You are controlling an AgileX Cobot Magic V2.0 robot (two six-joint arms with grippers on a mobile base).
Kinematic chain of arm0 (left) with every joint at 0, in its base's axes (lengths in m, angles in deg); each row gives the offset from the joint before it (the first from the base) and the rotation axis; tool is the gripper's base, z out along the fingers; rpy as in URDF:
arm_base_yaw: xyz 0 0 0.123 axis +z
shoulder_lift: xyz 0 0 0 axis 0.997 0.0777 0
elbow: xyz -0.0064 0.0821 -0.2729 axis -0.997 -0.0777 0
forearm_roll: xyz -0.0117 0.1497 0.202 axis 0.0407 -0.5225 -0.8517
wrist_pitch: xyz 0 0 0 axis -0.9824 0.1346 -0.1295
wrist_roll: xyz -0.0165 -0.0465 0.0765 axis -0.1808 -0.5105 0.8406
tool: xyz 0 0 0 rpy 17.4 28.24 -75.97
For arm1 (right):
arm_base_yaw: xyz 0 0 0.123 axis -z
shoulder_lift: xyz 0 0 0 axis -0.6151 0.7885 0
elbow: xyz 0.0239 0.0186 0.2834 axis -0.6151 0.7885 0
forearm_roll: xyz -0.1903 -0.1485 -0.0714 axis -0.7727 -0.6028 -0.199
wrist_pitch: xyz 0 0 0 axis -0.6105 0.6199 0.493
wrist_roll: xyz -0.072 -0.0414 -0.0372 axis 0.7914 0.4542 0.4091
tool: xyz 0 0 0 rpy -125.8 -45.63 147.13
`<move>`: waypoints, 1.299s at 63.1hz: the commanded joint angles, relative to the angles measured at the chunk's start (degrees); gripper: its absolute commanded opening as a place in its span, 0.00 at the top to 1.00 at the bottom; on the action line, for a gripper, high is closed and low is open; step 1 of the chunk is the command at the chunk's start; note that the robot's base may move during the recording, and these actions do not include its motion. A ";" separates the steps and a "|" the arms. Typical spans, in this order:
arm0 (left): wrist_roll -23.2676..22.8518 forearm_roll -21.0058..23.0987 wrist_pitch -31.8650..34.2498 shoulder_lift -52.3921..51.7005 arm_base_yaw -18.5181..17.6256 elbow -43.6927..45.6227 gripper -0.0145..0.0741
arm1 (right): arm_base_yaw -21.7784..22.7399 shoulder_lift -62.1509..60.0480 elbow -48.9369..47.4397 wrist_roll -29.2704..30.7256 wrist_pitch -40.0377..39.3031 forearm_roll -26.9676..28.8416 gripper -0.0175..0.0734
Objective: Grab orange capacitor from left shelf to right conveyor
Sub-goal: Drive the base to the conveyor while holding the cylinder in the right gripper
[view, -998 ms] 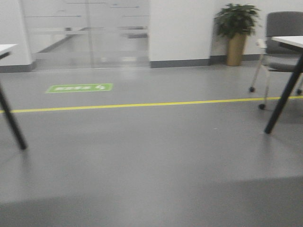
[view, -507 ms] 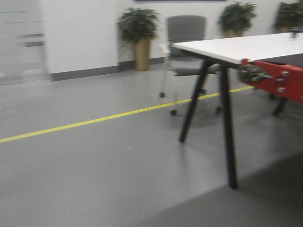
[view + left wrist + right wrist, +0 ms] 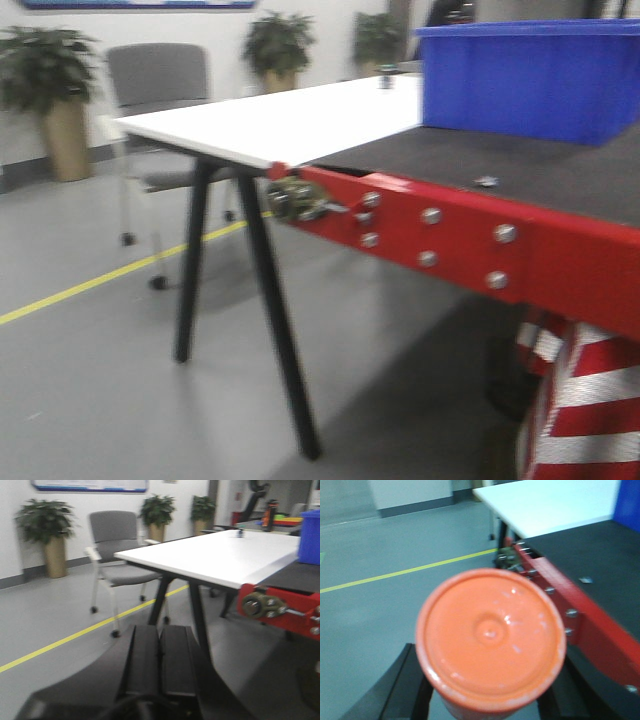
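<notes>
In the right wrist view the orange capacitor (image 3: pixel 490 640) fills the middle, its round end cap facing the camera. My right gripper (image 3: pixel 487 700) is shut on it, one black finger on each side. The right conveyor, a dark grey belt (image 3: pixel 585 555) with a red front edge (image 3: pixel 590 625), lies to the right of the capacitor. The conveyor also shows in the front view (image 3: pixel 520 170) with its red edge (image 3: pixel 470 240). My left gripper (image 3: pixel 160 655) is shut and empty, its two black fingers pressed together above the floor. The left shelf is out of view.
A blue plastic bin (image 3: pixel 530 80) stands on the belt at the back right. A white table (image 3: pixel 270 120) with black legs adjoins the conveyor's left end. A grey chair (image 3: pixel 155 85) and potted plants (image 3: pixel 45 90) stand behind. A yellow floor line (image 3: pixel 110 275) crosses the grey floor.
The front view has swung to the right: from open floor and glass doors, past the white table, to the red-edged conveyor and blue bin close by.
</notes>
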 commanded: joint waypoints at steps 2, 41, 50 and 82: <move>0.00 0.31 4.75 0.58 -0.32 0.45 0.95 | 0.16 0.94 -1.58 0.64 -5.22 -0.94 0.76; 0.00 0.31 4.75 0.58 -0.32 0.45 0.95 | 0.16 0.94 -1.58 0.64 -5.22 -0.94 0.76; 0.00 0.31 4.75 0.58 -0.32 0.45 0.95 | 0.16 0.94 -1.58 0.64 -5.22 -0.94 0.76; 0.00 0.31 4.75 0.58 -0.32 0.45 0.95 | 0.16 0.94 -1.58 0.64 -5.78 -0.94 0.76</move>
